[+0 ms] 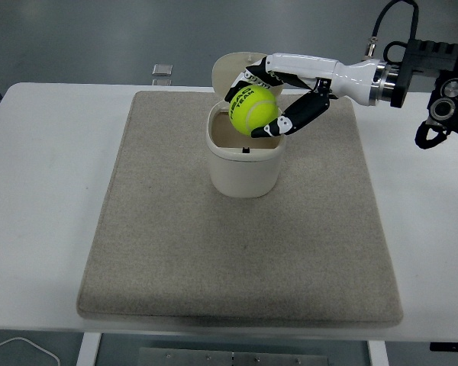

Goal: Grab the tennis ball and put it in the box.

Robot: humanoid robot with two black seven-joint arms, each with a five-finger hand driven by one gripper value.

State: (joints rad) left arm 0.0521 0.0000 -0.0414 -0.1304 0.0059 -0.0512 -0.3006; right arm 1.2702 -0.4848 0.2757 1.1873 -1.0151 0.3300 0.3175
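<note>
A yellow-green tennis ball [253,110] hangs just above the mouth of a cream box [244,164] whose hinged lid [230,69] stands open behind it. My right hand [261,103] reaches in from the right edge and is shut on the ball, fingers curled over its top and thumb under its right side. The box stands upright on the upper middle of a beige mat [240,252]. The ball hides part of the box's opening. The left arm is out of view.
A small clear square object [162,70] shows beyond the white table's far edge, behind the mat's far left corner. A white cable [23,347] shows below the table's near edge at the bottom left.
</note>
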